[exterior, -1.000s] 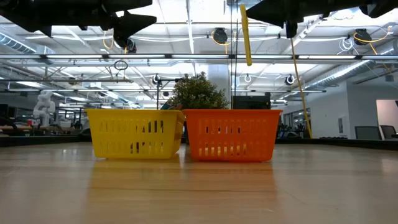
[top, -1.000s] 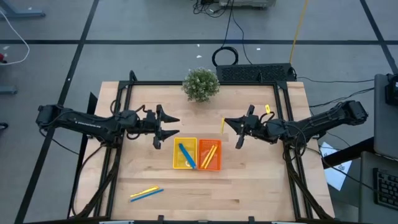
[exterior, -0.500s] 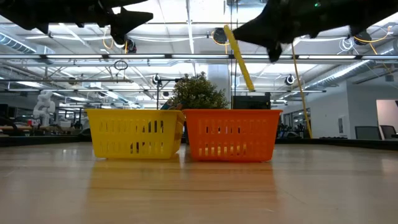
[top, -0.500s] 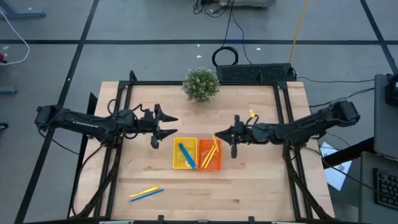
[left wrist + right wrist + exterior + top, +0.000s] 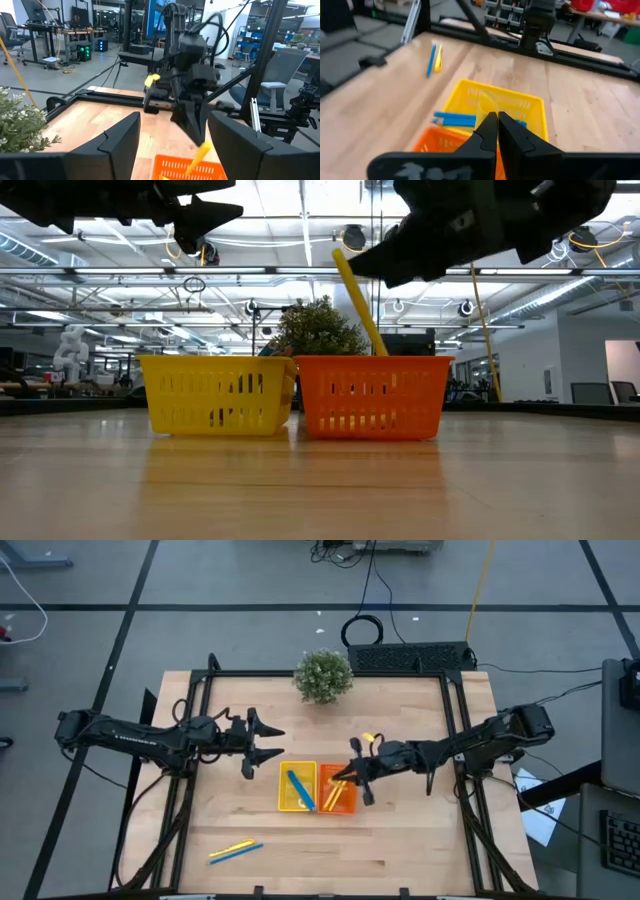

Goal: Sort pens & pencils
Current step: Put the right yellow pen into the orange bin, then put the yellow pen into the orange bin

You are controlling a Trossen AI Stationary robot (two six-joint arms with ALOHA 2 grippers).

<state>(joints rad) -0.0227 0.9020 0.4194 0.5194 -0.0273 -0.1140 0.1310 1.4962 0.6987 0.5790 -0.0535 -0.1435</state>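
Note:
My right gripper (image 5: pixel 351 777) hovers over the orange tray (image 5: pixel 338 802), shut on a yellow stick (image 5: pixel 362 308) that slants down into that tray. More yellow sticks (image 5: pixel 334 793) lie in the orange tray. A blue stick (image 5: pixel 300 790) lies in the yellow tray (image 5: pixel 285 802) beside it. One yellow and one blue stick (image 5: pixel 235 852) rest side by side on the table near its near edge. My left gripper (image 5: pixel 268 740) waits open, above the table left of the trays. My right gripper pinches the yellow stick near its upper end (image 5: pixel 345 265) between its two shut fingers (image 5: pixel 490 131). It comes slanting down from the table's right side. The stick hangs tilted below the fingers, and its lower end (image 5: pixel 382 350) dips behind the orange tray's rim.
A small potted plant (image 5: pixel 323 675) stands at the table's far edge behind the trays. Black frame rails (image 5: pixel 455 770) run along the table's left and right sides. Bare wood (image 5: pixel 400 850) lies near and to the right of the trays.
My right gripper has moved toward the table's left and near edge and downward, from right of the trays to above the orange tray. The yellow stick has gone with it, tipping from hanging upright to slanting, and its lower end has dropped inside the orange tray.

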